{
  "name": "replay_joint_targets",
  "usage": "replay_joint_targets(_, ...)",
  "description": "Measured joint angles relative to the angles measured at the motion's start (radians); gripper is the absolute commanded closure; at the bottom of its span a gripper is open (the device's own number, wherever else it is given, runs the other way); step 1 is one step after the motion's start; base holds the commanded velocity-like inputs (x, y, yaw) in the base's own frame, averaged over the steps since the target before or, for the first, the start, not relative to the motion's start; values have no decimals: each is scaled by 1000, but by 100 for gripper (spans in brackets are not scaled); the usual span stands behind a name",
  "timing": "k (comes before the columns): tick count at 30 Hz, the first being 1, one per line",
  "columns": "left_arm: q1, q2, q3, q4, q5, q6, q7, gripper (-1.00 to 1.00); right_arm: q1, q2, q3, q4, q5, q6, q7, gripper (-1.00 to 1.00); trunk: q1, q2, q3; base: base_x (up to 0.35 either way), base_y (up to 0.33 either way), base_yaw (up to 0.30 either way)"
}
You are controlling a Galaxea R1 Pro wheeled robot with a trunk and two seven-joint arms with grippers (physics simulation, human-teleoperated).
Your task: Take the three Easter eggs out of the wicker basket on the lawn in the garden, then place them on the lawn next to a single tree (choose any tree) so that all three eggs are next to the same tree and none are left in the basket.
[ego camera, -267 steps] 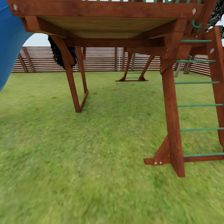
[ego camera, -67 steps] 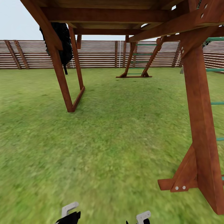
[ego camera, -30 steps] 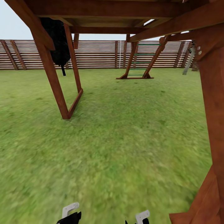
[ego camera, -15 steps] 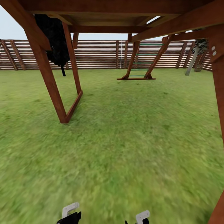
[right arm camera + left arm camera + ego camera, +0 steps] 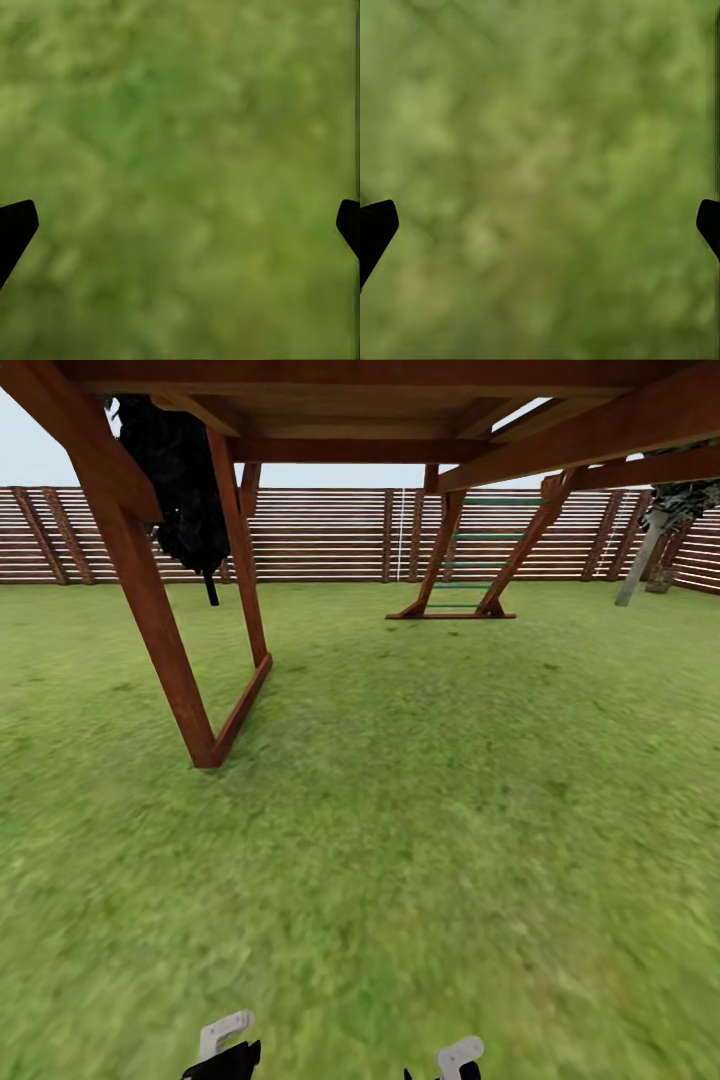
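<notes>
Green lawn (image 5: 420, 810) stretches ahead of me under a wooden playset. A tree (image 5: 636, 565) with a pale leaning trunk stands far off at the right, by the fence. The Easter eggs and the wicker basket are out of view. My left gripper (image 5: 540, 225) is open over blurred grass, its dark fingertips (image 5: 375, 229) spread wide with nothing between them. My right gripper (image 5: 180, 225) is open the same way above the grass. The tops of both arms (image 5: 225, 1045) peek in at the lower edge of the head view.
The playset's slanted leg frame (image 5: 190, 690) stands on the grass at my left and its deck beams (image 5: 400, 400) run overhead. A ladder frame (image 5: 455, 575) stands farther ahead. A dark tree (image 5: 185, 480) and a brown slat fence (image 5: 330, 535) lie behind.
The whole view has shifted, so the camera has moved. The thick playset post at the right has slid out of the picture and the pale-trunked tree shows more fully. Both grippers look unchanged.
</notes>
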Motion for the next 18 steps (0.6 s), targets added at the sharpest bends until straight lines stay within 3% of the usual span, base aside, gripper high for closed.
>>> replay_joint_targets(18,0,-4,0,1,0,0,0,-100,0,-4,1,1,0,0,1,-100,0,0,0,336,0,0)
